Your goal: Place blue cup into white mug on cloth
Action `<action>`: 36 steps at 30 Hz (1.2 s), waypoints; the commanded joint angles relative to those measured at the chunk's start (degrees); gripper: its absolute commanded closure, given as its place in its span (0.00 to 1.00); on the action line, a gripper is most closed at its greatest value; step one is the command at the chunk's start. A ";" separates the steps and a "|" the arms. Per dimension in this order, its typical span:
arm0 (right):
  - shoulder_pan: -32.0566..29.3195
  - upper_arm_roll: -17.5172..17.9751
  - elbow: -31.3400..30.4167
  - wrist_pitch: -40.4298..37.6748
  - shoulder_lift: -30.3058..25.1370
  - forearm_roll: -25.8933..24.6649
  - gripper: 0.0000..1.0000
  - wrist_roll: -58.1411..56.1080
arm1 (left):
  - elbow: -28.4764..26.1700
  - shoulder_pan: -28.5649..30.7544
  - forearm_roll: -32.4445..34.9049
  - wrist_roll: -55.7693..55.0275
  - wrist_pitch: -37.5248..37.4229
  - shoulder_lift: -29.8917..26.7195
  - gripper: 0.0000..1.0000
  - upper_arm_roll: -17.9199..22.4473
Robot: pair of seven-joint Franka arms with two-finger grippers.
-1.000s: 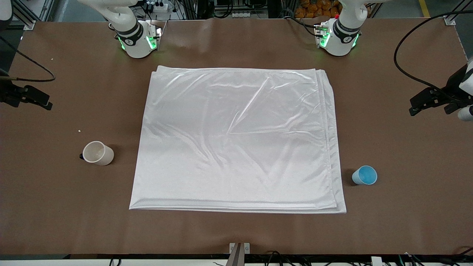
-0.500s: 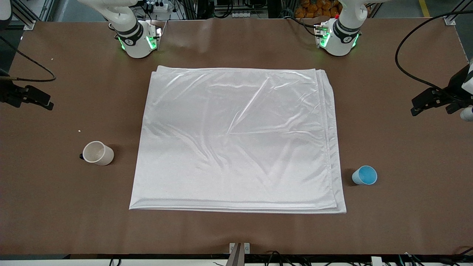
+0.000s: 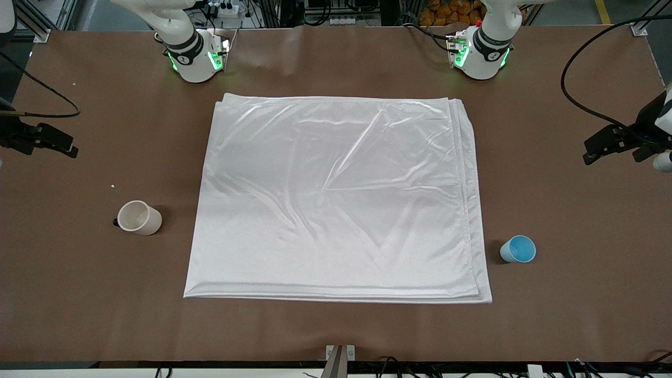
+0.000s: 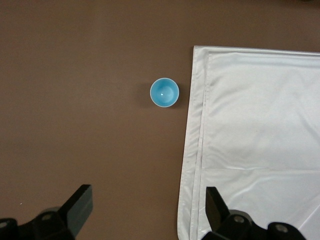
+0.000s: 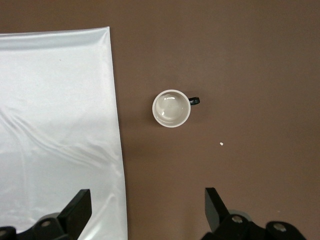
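Left claw (image 4: 145, 212): being held high over the brown tabletop (image 3: 577, 210), jaws spread wide, empty. Right claw (image 5: 145, 212): likewise. Small light-blue handleless cup (image 3: 518, 249) and cream dark-handled mug (image 3: 138, 218): being kept upright beside the shiny white folded cloth (image 3: 336, 199), at its two ends.

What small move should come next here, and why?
Probably lower the open right gripper onto the white mug. The mug stands on the bare table beside the cloth, not on it, and the blue cup waits off the cloth under the open left gripper.
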 commanded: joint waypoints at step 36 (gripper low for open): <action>-5.84 0.05 -22.75 33.54 9.51 -0.24 0.00 -57.82 | -1.59 1.64 6.40 -1.20 20.78 24.56 0.00 -0.47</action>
